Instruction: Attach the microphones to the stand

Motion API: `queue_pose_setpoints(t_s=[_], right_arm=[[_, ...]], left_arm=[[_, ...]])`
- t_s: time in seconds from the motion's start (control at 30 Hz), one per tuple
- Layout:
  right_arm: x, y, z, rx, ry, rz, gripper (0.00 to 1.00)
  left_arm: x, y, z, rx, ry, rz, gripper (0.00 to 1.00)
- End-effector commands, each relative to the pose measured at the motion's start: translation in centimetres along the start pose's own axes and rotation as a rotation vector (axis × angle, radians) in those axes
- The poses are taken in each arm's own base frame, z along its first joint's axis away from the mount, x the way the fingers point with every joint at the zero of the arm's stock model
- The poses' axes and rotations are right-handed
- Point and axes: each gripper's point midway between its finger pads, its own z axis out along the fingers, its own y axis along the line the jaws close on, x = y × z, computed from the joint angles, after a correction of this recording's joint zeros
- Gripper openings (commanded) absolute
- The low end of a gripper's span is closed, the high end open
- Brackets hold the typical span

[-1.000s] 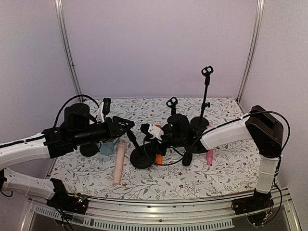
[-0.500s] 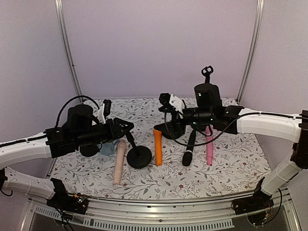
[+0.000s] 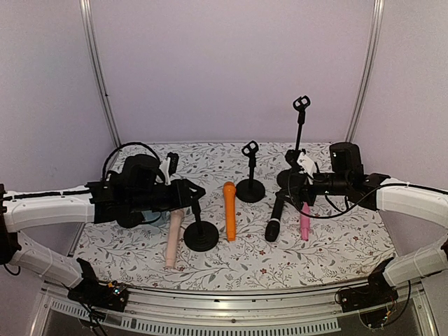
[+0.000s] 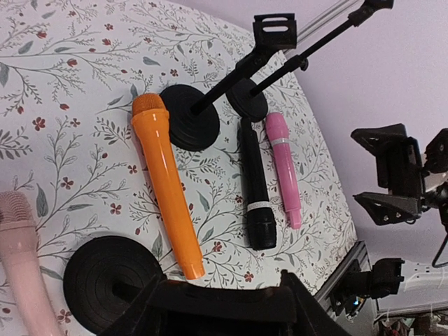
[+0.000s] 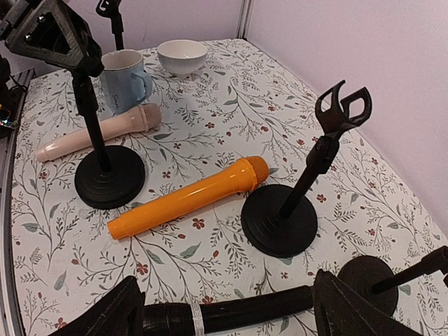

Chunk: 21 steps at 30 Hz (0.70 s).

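Observation:
Four microphones lie flat on the flowered cloth: beige (image 3: 173, 238), orange (image 3: 229, 210), black (image 3: 275, 217) and pink (image 3: 304, 220). My left gripper (image 3: 190, 190) is shut on the top of a short stand whose round base (image 3: 201, 236) sits between the beige and orange ones. The left wrist view shows that dark stand top across the left gripper (image 4: 222, 301). My right gripper (image 3: 294, 183) hangs open high above the cloth, with nothing between its fingers (image 5: 119, 308). A middle stand (image 5: 280, 220) carries an empty clip (image 5: 343, 108).
A tall stand (image 3: 299, 140) rises at the back right. A blue-and-white mug (image 5: 128, 80) and a white bowl (image 5: 182, 54) sit behind the left stand. Metal frame posts (image 3: 98, 77) flank the back wall.
My right gripper came away from the left stand, opened, and swung back right to over the black microphone. The left arm shifted slightly right with its stand.

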Motion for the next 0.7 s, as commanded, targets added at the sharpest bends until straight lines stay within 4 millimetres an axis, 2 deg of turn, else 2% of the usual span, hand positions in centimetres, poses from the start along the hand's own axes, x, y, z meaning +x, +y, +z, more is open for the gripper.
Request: queue_pose_setpoints(t_s=[0.0,0.47,0.67], right_arm=[[-1.0,-1.0,-0.9,0.038,-0.073,-0.022,0.85],[0.3,-0.5,-1.1,0.035,-0.077,-0.094,0.86],[0.5,-0.5,-1.4,0.042,-0.078,-0.124,0.87]], left_arm=[[-2.5,-4.1,-0.1,0.126,-0.077,0.008,0.13],[-1.8,-6.1,3.4,0.203,-0.053,-0.023,0.23],[-0.9,-7.0,5.1,0.251,-0.011,-0.038,0.27]])
